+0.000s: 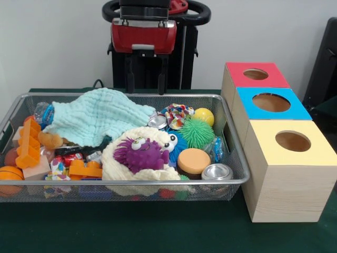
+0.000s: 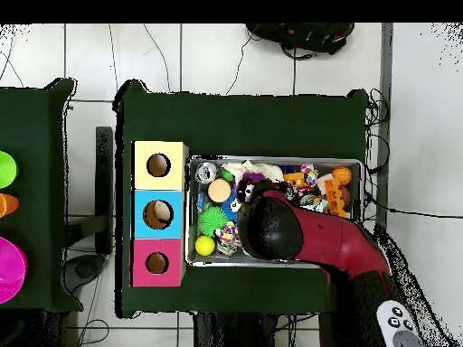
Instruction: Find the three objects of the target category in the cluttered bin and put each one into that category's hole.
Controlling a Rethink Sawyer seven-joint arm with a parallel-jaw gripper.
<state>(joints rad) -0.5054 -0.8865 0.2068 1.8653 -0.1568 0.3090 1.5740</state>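
Note:
The silver wire-mesh bin [image 1: 131, 183] is full of mixed things. A mint cloth [image 1: 95, 116] lies at its far left. A purple spiky toy [image 1: 139, 154] sits on a cream cloth [image 1: 113, 166]. A green spiky ball [image 1: 197, 132], a yellow ball [image 1: 204, 116], an orange disc [image 1: 193, 161] and a metal tin [image 1: 217, 171] lie at the right. My gripper [image 1: 146, 87] hangs open and empty above the bin's middle. In the overhead view my arm [image 2: 271, 226] covers the middle of the bin [image 2: 191, 244] and hides the gripper.
Three wooden boxes with round holes stand in a row beside the bin: red top [image 1: 237, 79], blue top [image 1: 247, 108], yellow top [image 1: 263, 143]. Orange bricks [image 1: 29, 142] and a small basketball [image 1: 10, 176] lie at the bin's left end.

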